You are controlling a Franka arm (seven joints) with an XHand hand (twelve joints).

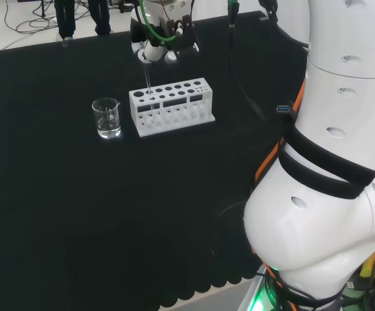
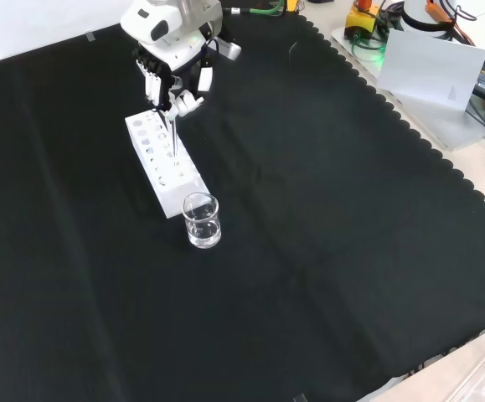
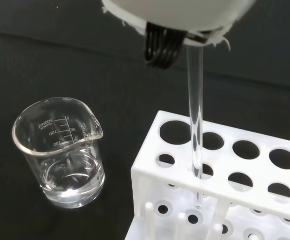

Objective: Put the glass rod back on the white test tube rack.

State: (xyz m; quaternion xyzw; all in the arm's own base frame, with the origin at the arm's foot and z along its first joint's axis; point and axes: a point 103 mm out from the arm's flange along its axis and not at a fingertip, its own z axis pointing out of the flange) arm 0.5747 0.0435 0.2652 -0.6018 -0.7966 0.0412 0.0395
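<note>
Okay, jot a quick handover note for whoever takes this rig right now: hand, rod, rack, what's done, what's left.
Hand: shut on the glass rod, holding it upright by its top end.
Rod: its lower end has passed through a hole in the top row of the white test tube rack, at the end nearest the beaker.
Beaker: beside the rack, a little clear liquid in it.
Done: rod brought to the rack and started into the hole.
Left: lower it fully, release, withdraw the hand.

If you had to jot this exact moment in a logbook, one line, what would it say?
hand: shut on glass rod | rod: upright, tip down through a hole of white rack | beaker: beside rack, untouched | release: not yet
</note>
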